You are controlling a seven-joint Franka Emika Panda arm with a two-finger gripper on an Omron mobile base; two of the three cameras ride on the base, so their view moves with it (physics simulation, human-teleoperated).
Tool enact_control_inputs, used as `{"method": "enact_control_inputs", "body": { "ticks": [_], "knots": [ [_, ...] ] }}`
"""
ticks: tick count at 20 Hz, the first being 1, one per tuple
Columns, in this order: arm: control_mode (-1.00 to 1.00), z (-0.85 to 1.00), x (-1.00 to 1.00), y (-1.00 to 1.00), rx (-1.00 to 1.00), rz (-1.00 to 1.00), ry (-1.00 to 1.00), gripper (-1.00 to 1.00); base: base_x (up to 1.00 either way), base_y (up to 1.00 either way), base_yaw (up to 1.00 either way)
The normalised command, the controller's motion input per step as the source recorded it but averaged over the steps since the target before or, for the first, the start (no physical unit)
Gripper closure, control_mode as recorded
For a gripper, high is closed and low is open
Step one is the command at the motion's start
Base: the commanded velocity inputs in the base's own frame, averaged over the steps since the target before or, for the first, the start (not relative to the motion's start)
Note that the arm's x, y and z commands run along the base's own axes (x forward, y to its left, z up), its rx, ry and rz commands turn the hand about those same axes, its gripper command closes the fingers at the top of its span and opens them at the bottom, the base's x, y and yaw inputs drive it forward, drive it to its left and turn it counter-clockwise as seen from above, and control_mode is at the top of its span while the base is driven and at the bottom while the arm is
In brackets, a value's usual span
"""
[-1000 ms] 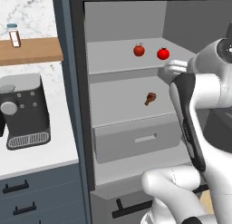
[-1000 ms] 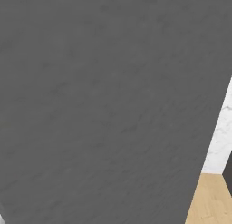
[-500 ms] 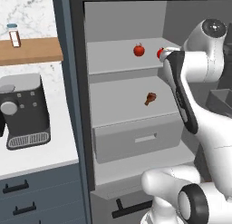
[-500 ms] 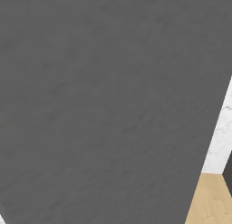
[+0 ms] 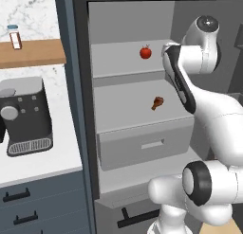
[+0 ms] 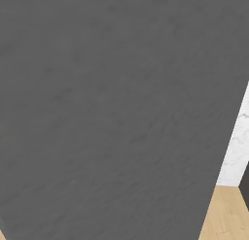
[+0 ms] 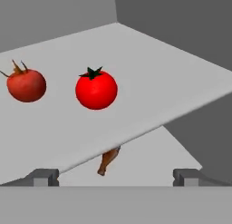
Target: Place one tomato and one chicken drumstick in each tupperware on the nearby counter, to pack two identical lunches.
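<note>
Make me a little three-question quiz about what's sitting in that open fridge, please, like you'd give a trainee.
1. How many tomatoes lie on the upper shelf?
2. True or false: the gripper is closed on a tomato.
3. Where is the chicken drumstick: A) beside the tomatoes, B) on the shelf below them, C) on the counter?

Key:
1. Two: a bright red tomato and a darker tomato.
2. False; its jaws are open, holding nothing.
3. B.

A broad, flat dark-grey panel (image 6: 112,112) stands close in front and spans the frame from the left edge across to the right, its right-hand edge slanting down and leftward. Beyond that edge, at far right, runs a strip of white marbled wall (image 6: 238,146). Below the wall lies a patch of light wooden floor (image 6: 226,212). A small dark shape (image 6: 245,183) juts in at the right edge; its nature cannot be told.
</note>
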Motion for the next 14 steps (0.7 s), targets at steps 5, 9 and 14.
{"method": "enact_control_inputs", "body": {
  "ticks": [5,9,14],
  "knots": [
    [-1.00,-0.13,0.86,-0.10,0.00,0.00,0.00,-1.00,0.00,0.00,0.00],
    [-1.00,-0.24,0.72,-0.08,0.00,0.00,0.00,-1.00,0.00,0.00,0.00],
    [-1.00,-0.29,0.59,-0.20,0.00,-0.01,0.00,-1.00,0.00,0.00,0.00]
  ]
}}
